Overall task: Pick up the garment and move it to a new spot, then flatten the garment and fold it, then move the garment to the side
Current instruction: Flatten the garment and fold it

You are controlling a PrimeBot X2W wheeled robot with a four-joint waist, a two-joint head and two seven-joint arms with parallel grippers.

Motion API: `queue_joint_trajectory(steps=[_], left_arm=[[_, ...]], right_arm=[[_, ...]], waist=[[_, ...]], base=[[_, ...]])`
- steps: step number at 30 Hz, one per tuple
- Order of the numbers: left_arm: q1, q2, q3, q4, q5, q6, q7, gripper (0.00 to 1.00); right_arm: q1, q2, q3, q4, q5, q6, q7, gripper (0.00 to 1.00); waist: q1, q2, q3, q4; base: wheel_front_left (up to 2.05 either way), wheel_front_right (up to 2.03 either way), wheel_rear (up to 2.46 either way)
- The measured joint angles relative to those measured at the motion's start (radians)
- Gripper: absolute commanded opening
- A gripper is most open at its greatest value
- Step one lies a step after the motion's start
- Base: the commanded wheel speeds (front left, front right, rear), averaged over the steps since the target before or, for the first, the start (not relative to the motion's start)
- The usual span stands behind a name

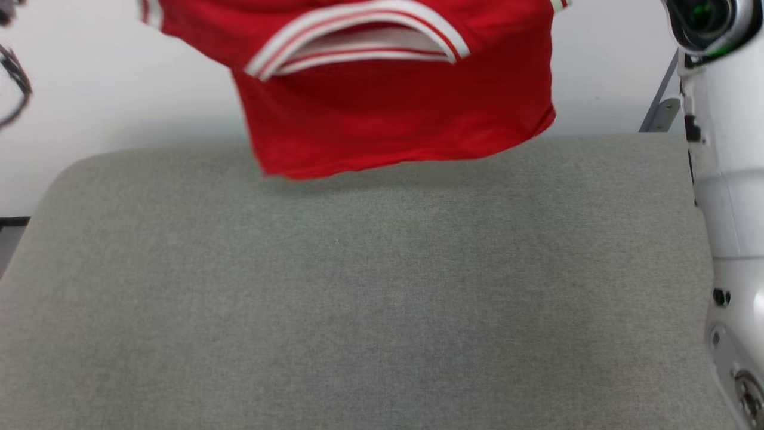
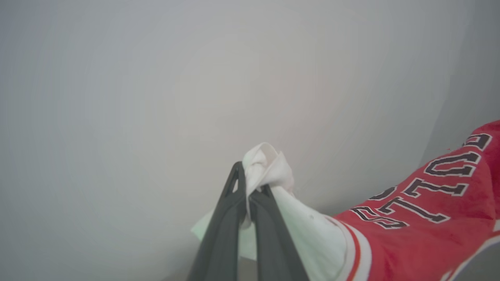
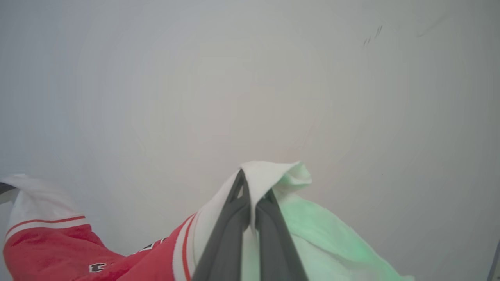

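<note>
The garment (image 1: 394, 113), a red jersey with a red-white striped collar, hangs in the air above the far edge of the grey padded table (image 1: 370, 298). Its lower hem dangles just over that edge. In the left wrist view my left gripper (image 2: 250, 183) is shut on a bunched white sleeve, and the red body with black "BULLS" lettering (image 2: 429, 187) stretches off to the right. In the right wrist view my right gripper (image 3: 252, 187) is shut on the other white sleeve, while the red body (image 3: 50, 249) trails to the lower left.
A pale wall (image 1: 119, 89) stands behind the table. My white right arm (image 1: 728, 209) runs down the right edge of the head view. A dark cable (image 1: 15, 77) hangs at the far left. The table's grey top spreads wide below the garment.
</note>
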Motion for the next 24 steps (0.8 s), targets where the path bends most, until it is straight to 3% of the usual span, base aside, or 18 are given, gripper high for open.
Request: queue_joint_trajectory(steps=[14, 24], left_arm=[[-0.177, -0.067, -0.017, 0.236, 0.062, -0.040, -0.168, 0.00], [-0.246, -0.092, -0.018, 0.317, 0.051, -0.056, -0.241, 0.00]], right_arm=[[-0.197, -0.017, 0.130, 0.270, -0.032, 0.000, -0.196, 0.00], [-0.291, -0.028, 0.164, 0.409, -0.032, 0.000, -0.228, 0.00]], waist=[[0.0000, 0.0000, 0.051, 0.024], [0.0000, 0.0000, 0.135, 0.040]], base=[[0.00, 0.00, 0.00], [0.00, 0.00, 0.00]])
